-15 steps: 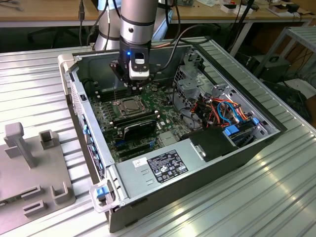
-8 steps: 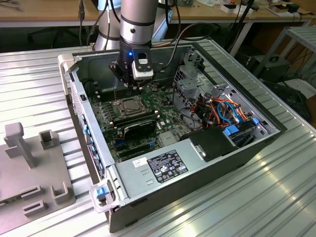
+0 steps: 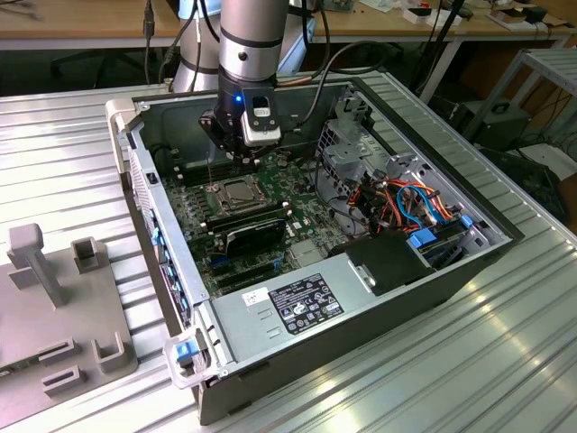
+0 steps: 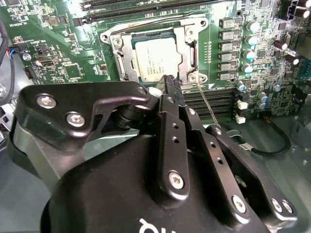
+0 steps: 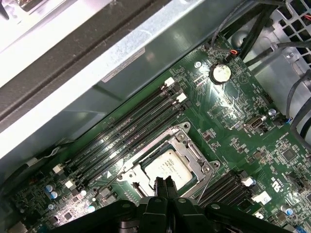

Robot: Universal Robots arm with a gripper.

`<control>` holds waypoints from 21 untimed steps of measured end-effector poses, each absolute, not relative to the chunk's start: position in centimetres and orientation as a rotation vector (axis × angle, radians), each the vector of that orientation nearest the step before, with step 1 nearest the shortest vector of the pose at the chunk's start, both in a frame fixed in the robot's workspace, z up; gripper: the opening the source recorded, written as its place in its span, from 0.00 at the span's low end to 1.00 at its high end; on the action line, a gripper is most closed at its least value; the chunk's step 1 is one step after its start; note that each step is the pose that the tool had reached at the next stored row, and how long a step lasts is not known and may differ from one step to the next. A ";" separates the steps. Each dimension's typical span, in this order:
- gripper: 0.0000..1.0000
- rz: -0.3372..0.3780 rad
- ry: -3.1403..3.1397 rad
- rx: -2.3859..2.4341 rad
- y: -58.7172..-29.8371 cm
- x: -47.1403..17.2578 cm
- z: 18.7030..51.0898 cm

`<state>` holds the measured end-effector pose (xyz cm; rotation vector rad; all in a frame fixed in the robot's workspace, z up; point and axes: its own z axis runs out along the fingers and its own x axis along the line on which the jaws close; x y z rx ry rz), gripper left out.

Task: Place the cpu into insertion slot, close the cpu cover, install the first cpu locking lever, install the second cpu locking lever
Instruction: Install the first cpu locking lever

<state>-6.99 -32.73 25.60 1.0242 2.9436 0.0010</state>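
I see cpu point(image 4: 158, 58) seated in insertion slot point(image 4: 115, 41), cpu cover point(image 4: 187, 48) down, 1 locking lever point(image 4: 208, 104) up unlatched; tool point(image 4: 170, 86) clenched, empty.

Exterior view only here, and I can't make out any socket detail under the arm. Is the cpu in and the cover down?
Observer: Yes. In both wrist views the cpu lies flat, showing through the window of the cpu cover, which is folded down over it.
Operator: Levers?
Observer: In the second wrist view, one thin locking lever stands up from the socket's corner and is not pressed down.
Operator: Is the gripper holding it?
Observer: No. In the first wrist view the gripper is shut with nothing between its fingers. Its tips are over the cover's edge, beside that lever.
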 end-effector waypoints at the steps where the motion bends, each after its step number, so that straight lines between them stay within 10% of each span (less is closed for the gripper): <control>1: 0.11 0.001 2.944 1.024 -32.7 -7.0 25.6; 21: 0.11 0.006 3.056 0.616 -32.7 -7.0 25.6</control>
